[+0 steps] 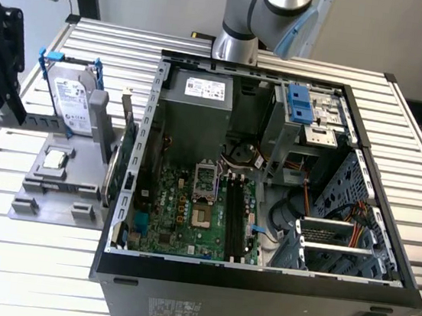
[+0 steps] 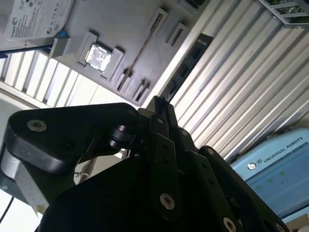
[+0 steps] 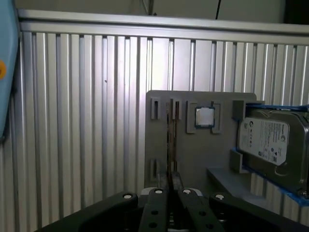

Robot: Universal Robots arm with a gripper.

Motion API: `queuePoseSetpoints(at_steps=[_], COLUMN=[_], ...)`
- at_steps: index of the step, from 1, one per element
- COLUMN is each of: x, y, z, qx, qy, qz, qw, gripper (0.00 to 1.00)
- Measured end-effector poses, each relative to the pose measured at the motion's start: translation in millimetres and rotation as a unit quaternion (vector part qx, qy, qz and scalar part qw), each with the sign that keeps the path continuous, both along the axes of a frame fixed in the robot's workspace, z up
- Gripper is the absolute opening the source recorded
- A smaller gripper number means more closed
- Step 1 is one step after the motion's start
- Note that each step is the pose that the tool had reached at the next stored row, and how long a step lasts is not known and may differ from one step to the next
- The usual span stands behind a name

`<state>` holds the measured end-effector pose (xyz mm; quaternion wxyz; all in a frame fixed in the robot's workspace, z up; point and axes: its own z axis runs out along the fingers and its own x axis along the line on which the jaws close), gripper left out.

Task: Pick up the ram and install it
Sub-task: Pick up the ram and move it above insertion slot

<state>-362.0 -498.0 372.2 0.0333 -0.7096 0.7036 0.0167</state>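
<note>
Gripper (image 3: 170,180) hangs over the grey holder (image 3: 193,157), fingers looking pressed together and empty, ram (image 3: 169,137) on edge in a holder slot near the cpu chip (image 3: 204,117), motherboard slots (image 1: 236,217) bare, so pickup and install both left

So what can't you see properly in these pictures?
- The ram: edge-on in both wrist views, a thin line in the gray holder; its chips are hidden.
- The gripper: its body is cut off by the first wrist view's edge.
- The hard drive: partly cut off there too.
- The motherboard slots: latches too small in the exterior view.
</note>
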Motion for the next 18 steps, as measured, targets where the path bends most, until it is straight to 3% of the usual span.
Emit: queuePoseSetpoints(at_steps=[18], x=[0.0], y=[0.0], z=[29.7], qx=[0.0000], qy=[0.0000], qz=[0.000], qw=[1.00000], gripper=[0.00])
